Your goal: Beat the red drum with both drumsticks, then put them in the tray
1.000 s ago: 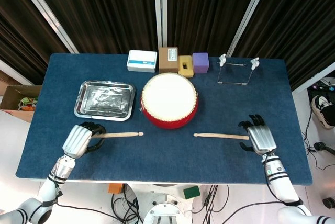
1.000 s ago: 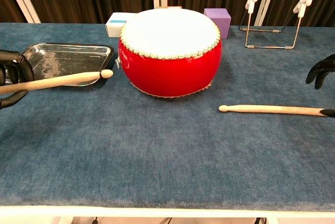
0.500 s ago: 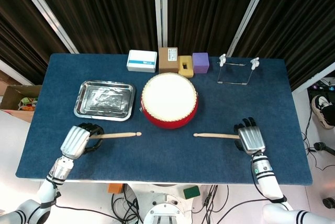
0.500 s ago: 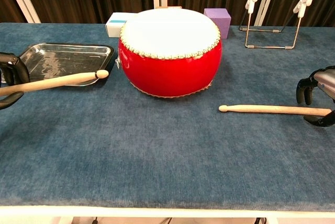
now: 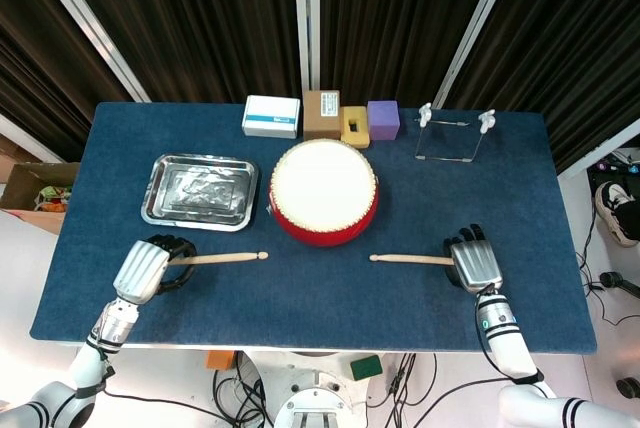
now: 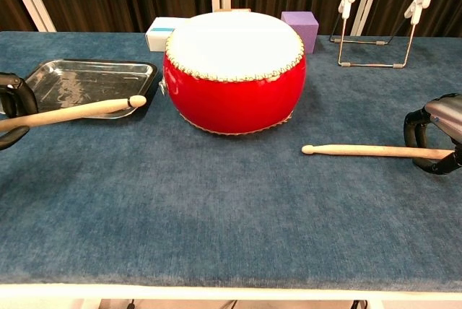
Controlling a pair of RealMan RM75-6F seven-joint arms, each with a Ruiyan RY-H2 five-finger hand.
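The red drum [image 5: 323, 191] [image 6: 231, 71] with its white skin stands mid-table. To its left lies the steel tray [image 5: 160, 188] [image 6: 86, 81], with nothing in it. My left hand [image 5: 143, 270] [image 6: 11, 107] grips one drumstick [image 5: 220, 258] [image 6: 72, 112] by its handle, raised off the cloth, tip pointing at the drum over the tray's near corner. The other drumstick [image 5: 410, 259] [image 6: 361, 150] lies flat on the cloth right of the drum. My right hand [image 5: 474, 264] [image 6: 433, 136] sits over its butt end, fingers and thumb arched on either side of it with a gap.
Behind the drum stand a white box [image 5: 271, 115], a brown box [image 5: 321, 113], a yellow block [image 5: 354, 127] and a purple cube [image 5: 383, 119] [image 6: 301, 26]. A wire stand [image 5: 455, 133] [image 6: 375, 27] is at the back right. Blue cloth covers the table.
My right hand came down lower over the stick's butt end and curled its fingers down around it. The left hand with its stick drifted slightly left.
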